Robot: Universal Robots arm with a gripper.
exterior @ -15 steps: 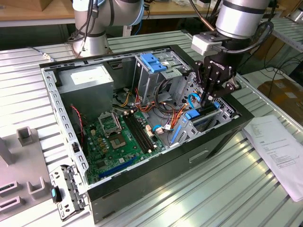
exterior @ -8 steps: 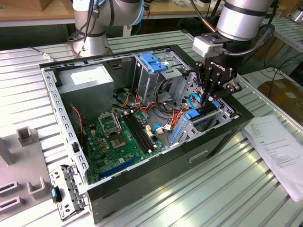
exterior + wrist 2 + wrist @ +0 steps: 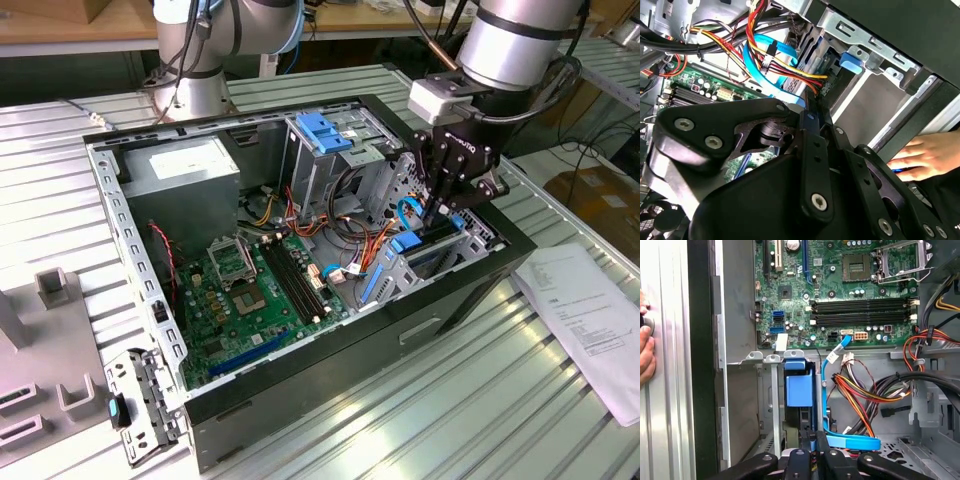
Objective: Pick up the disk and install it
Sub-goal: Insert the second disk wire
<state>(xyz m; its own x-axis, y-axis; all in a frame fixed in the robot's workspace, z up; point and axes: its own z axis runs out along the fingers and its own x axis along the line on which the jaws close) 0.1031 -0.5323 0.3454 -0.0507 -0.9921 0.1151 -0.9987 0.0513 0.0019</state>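
Ribbed metal bench (image 3: pixel 480 400); claw (image 3: pixel 437 222) hides most of disk (image 3: pixel 799 390) in bay.

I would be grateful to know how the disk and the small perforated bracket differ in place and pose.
The disk stands on edge in a bay of the computer case, beneath the gripper; the bracket lies flat on the table outside the case, far from the gripper. Both have blue plastic parts.
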